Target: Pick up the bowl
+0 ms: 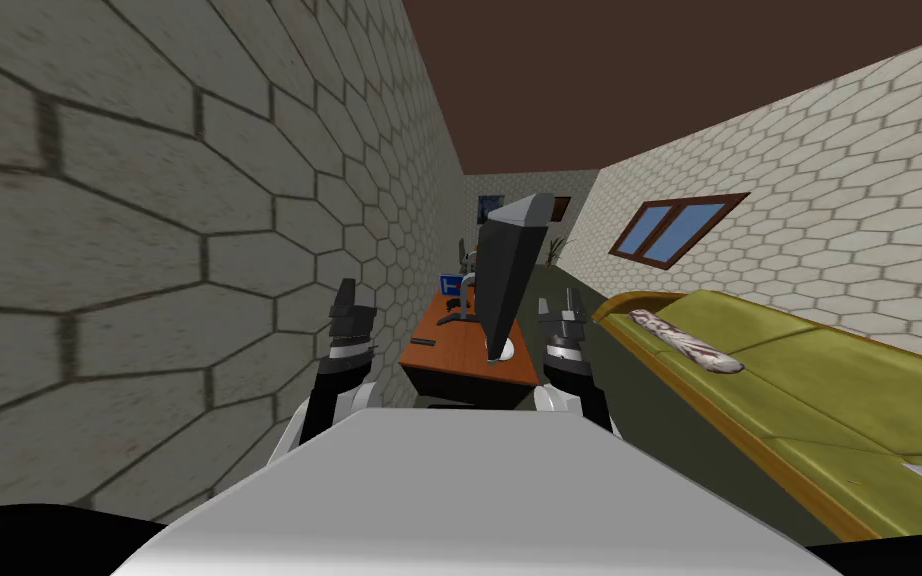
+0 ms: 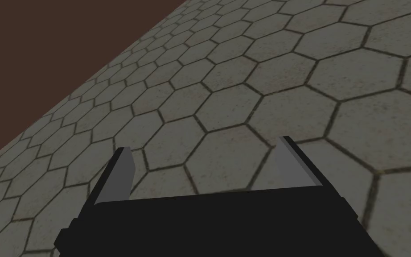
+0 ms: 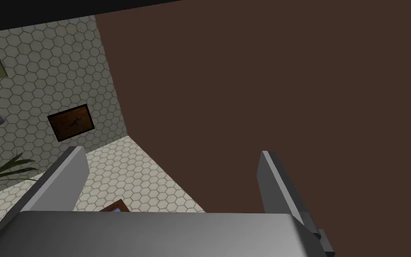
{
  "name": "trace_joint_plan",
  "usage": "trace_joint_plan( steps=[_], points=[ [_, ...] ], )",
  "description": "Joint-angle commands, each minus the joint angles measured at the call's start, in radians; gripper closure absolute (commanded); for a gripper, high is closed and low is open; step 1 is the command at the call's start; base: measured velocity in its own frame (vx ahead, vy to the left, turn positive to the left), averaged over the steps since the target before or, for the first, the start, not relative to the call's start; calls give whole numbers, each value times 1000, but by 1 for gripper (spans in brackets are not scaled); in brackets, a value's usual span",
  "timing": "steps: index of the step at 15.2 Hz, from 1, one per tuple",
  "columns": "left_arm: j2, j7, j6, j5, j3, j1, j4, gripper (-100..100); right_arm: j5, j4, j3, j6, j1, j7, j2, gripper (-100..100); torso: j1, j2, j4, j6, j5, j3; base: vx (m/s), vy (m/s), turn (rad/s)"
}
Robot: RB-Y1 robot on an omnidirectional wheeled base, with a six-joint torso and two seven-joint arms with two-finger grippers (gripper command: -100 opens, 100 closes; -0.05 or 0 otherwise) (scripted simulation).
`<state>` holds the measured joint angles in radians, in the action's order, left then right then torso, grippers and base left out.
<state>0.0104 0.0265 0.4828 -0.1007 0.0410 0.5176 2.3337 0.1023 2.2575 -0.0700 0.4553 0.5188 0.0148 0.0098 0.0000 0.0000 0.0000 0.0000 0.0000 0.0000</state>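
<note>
On the orange-brown desk (image 1: 449, 345) ahead, a small white round thing (image 1: 506, 349), which may be the bowl, lies at the foot of a large dark monitor (image 1: 505, 265) that hides part of it. My left gripper (image 1: 347, 297) is raised beside the hexagon-tiled wall, left of the desk's near end. In its wrist view the left gripper (image 2: 204, 145) stands open with nothing between the fingers. My right gripper (image 1: 560, 312) is raised at the desk's right side. The right gripper (image 3: 171, 151) is open and empty too. Both hands are well short of the white thing.
A blue box (image 1: 452, 284) and a small dark flat item (image 1: 422, 342) sit on the desk. A yellow-green bed (image 1: 799, 390) with a rolled pillow (image 1: 684, 342) runs along the right wall under a window (image 1: 676, 229). A narrow strip of floor separates desk and bed.
</note>
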Motion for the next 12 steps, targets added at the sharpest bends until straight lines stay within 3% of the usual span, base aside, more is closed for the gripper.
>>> trace_joint_plan(
  steps=[1, 4, 6, 12],
  points=[
    [0, 0, 0, 0, 0, 0, 0, 0, -6, -16, -1, 4, 0, 1, -30, -100, 0, 0, 0, 0, 0, 0, -11, -15, 34],
    [0, 0, 0, 0, 0, 0, 0, 0, -21, -55, -3, 14, 1, 4, -74, -100, -4, 3, 0, 0, -1, 2, -49, -54, 110],
    [0, 0, 0, 0, 0, 0, 0, 0, -44, -108, -5, 28, 2, 6, -119, -100, -6, 4, 1, 0, -1, 2, -61, -79, 121],
    [0, 0, 0, 0, 0, 0, 0, 0, -91, -226, -6, 52, 5, 8, -182, -100, -5, 6, 1, 0, -1, 3, -84, -68, 151]
  ],
)
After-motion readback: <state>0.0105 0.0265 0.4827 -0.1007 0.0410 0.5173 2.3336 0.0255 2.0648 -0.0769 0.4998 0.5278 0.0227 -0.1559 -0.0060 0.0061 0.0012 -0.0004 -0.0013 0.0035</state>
